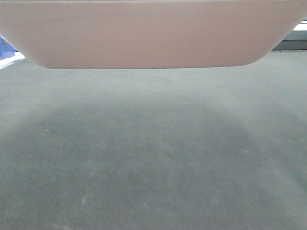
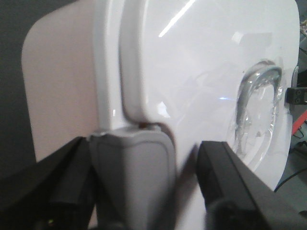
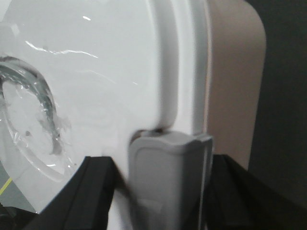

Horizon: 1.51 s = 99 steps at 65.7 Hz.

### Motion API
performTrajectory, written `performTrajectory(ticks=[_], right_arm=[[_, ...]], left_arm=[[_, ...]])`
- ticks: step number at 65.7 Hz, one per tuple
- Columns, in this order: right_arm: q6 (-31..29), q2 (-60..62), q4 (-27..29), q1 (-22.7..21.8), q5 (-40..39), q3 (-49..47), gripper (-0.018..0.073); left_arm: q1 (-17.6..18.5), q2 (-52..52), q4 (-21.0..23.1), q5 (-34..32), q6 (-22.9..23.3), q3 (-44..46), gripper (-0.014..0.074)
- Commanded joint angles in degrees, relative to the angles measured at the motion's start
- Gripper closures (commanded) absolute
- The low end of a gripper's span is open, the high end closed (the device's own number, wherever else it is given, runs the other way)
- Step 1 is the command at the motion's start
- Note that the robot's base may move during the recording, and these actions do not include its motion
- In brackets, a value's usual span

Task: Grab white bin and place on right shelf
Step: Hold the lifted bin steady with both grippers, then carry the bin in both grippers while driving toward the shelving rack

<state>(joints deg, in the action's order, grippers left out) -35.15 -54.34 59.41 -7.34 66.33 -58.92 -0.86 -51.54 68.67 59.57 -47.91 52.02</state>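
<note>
The white bin (image 1: pixel 148 33) is held up off the floor and its pinkish underside fills the top of the front view. In the left wrist view its glossy white lid (image 2: pixel 192 72) and pinkish side (image 2: pixel 62 86) show. My left gripper (image 2: pixel 139 163) is shut across the bin's grey end latch (image 2: pixel 134 182), with black fingers (image 2: pixel 225 177) on either side. In the right wrist view my right gripper (image 3: pixel 160 172) is shut the same way across the other grey latch (image 3: pixel 165 182) of the bin (image 3: pixel 96 72). The right shelf is out of view.
Grey carpet floor (image 1: pixel 153 153) lies below the bin, with the bin's shadow on it. A blue object (image 1: pixel 7 50) shows at the far left edge. A pale strip with a dark base (image 1: pixel 292 40) shows at the far right edge.
</note>
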Motion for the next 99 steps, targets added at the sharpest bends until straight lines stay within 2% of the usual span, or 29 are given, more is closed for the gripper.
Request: performTrajectory(ticks=[1,99], right_arm=[[-0.7,0.8,12.6,1.2,6.2,-1.9,0.0224],[-0.7,0.8,12.6,1.2,6.2,-1.9,0.0224]], left_arm=[[1.5,1.2,12.5,7.9,-0.6,2.3,0.0302],[1.5,1.2,12.5,7.9,-0.6,2.3,0.0302]])
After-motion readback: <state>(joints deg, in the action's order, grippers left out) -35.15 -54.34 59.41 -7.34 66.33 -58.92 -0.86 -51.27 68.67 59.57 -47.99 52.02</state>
